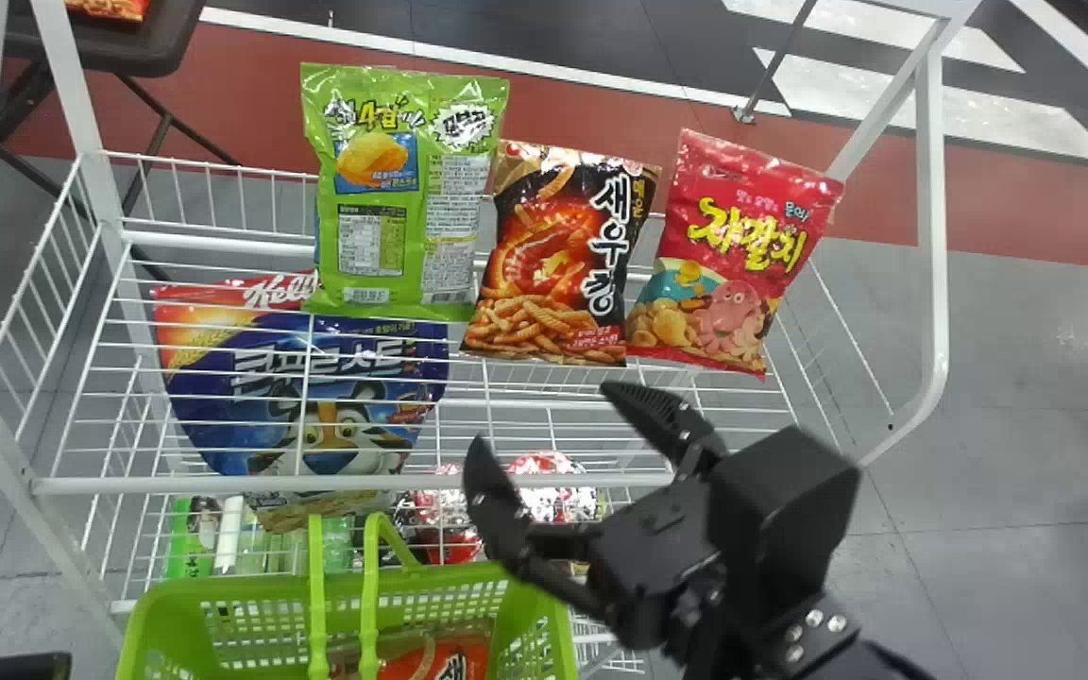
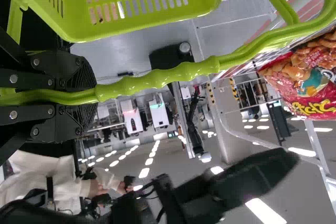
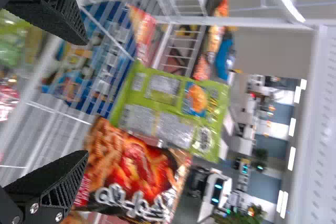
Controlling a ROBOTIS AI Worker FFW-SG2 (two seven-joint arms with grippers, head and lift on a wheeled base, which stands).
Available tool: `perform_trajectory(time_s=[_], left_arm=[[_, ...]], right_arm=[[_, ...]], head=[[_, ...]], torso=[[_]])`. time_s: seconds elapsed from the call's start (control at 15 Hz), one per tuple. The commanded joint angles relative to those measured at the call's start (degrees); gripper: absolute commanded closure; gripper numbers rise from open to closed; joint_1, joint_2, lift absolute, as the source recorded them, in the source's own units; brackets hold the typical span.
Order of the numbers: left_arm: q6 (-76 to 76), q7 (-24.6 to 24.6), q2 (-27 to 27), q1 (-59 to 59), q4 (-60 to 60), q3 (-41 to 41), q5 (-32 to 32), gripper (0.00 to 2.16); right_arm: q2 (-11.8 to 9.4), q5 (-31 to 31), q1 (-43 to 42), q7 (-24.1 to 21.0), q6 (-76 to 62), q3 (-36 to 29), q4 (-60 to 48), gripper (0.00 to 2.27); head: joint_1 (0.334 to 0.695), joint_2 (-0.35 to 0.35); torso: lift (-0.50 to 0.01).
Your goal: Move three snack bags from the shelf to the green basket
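Three snack bags lean on the wire shelf point(image 1: 771, 417): green point(image 1: 450, 217) near upright, black-and-orange point(image 1: 553, 255) tipping rightward at its top, red point(image 1: 733, 264) tipping more. The right gripper point(image 1: 553, 425) gapes wide, holding nothing, its long fingers aimed bagward; the left gripper point(image 2: 94, 94) is clamped on the basket's green handle point(image 2: 157, 78). There's space between the red bag and the white frame point(image 1: 931, 236); the green basket point(image 1: 157, 619), below the shelf's front edge, holds an orange bag point(image 1: 431, 656).
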Motion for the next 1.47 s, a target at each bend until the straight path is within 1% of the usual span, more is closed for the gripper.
perform_trajectory(time_s=[0.0,0.13,0.27,0.4,0.67,0.8,0.87,1.13,1.27,1.33,1.4], left_arm=[[0.0,0.5,0.1,-0.4,-0.1,-0.9,-0.6,2.11],[0.0,1.4,0.1,-0.9,0.1,-2.2,-1.4,2.11],[-0.2,2.0,0.3,-1.3,0.2,-3.6,-2.5,2.11],[-0.5,2.1,0.4,-1.4,0.2,-4.3,-2.8,2.11],[-0.3,2.1,0.6,-1.4,0.0,-4.6,-2.9,2.11],[-0.3,2.1,0.6,-1.4,0.0,-4.6,-2.9,2.11],[-0.3,2.1,0.7,-1.5,0.1,-4.6,-2.9,2.11],[-0.3,2.1,0.8,-2.2,0.7,-4.4,-2.9,2.11],[-0.3,2.1,0.9,-2.5,0.9,-4.2,-2.9,2.11],[-0.3,2.1,0.8,-2.7,1.0,-4.1,-2.8,2.11],[-0.3,2.1,0.8,-2.9,1.3,-4.1,-2.8,2.11]], right_arm=[[2.6,-5.8,-4.1,0.6,0.0,-6.6,3.4,0.06],[3.6,-6.3,-7.9,0.6,0.0,-8.6,7.8,0.07],[3.6,-6.5,-11.9,0.6,-0.2,-9.5,12.8,0.07],[3.6,-9.4,-14.5,0.7,-3.9,-11.0,17.6,0.07],[3.9,-11.0,-21.6,0.8,-7.8,-10.5,25.9,0.07],[5.1,-10.8,-25.2,0.8,-7.3,-10.0,29.2,0.07],[5.4,-10.7,-26.6,0.8,-7.1,-10.0,30.6,0.07],[5.5,-10.1,-32.9,0.8,-5.1,-8.6,36.8,0.09],[5.4,-10.3,-35.5,2.2,-4.3,-8.1,39.9,0.12],[5.4,-10.3,-36.2,2.5,-4.1,-7.9,40.7,0.16],[5.4,-10.4,-36.4,3.4,-4.1,-7.7,41.2,0.70]], head=[[0.695,-0.350],[0.695,-0.350],[0.695,-0.350],[0.695,-0.350],[0.695,-0.350],[0.695,-0.350],[0.695,-0.350],[0.695,-0.350],[0.695,-0.350],[0.695,-0.350],[0.695,-0.350]], torso=[[-0.049],[-0.049],[-0.049],[-0.049],[-0.049],[-0.049],[-0.049],[-0.049],[-0.049],[-0.049],[-0.049]])
